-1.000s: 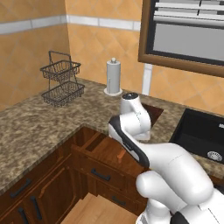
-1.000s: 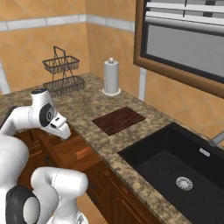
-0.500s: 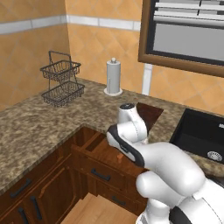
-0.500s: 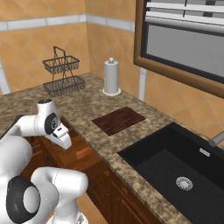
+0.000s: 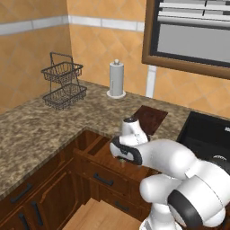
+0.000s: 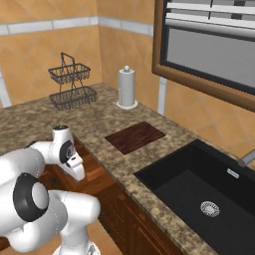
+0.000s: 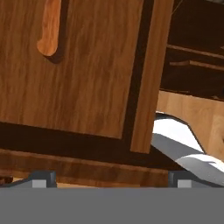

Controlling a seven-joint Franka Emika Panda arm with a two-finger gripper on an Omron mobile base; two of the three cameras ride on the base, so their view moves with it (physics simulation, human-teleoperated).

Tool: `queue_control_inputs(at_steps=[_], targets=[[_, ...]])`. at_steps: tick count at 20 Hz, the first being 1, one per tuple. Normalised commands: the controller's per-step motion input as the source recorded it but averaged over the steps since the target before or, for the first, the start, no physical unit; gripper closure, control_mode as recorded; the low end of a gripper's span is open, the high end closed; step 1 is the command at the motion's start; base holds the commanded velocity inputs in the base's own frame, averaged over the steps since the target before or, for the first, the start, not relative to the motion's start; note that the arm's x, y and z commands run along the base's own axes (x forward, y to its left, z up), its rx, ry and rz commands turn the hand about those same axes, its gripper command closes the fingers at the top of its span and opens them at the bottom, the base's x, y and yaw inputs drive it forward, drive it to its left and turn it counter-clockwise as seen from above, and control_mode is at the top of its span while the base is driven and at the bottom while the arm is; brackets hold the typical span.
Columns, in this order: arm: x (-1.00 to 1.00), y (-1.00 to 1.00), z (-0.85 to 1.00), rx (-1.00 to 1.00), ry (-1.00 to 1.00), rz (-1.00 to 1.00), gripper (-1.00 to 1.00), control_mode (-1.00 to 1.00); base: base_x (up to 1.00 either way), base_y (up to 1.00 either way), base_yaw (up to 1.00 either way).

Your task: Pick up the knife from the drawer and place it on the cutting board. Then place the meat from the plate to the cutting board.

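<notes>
While gripper (image 7: 109,177) gapes wide over drawer (image 7: 78,74), knife (image 7: 49,28) lies near edge.

Ahead of me, a speckled brown stone counter (image 5: 40,126) runs along orange tiled walls. A black two-tier wire basket (image 5: 64,81) sits in the corner, a paper towel roll (image 5: 116,79) stands upright nearby, and a black sink (image 6: 199,187) lies under a dark-framed window (image 6: 209,47).
</notes>
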Motion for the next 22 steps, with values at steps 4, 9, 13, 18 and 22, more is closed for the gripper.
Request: queue_control_inputs(at_steps=[4, 9, 13, 18, 22], targets=[[0.36, 0.02, -0.40, 0.05, 0.14, -0.02, -1.00, -1.00, 0.00, 0.00, 0.00], [0.22, 0.11, -0.50, 0.02, 0.11, -0.02, -1.00, -1.00, 0.00, 0.00, 0.00], [0.01, 0.24, -0.33, 0.04, 0.09, -0.03, -1.00, -1.00, 0.00, 0.00, 0.00], [-0.43, 0.22, -0.17, 0.08, 0.12, -0.01, -1.00, -1.00, 0.00, 0.00, 0.00], [-0.94, 0.24, -0.30, 0.10, 0.10, 0.00, -1.00, -1.00, 0.00, 0.00, 0.00]])
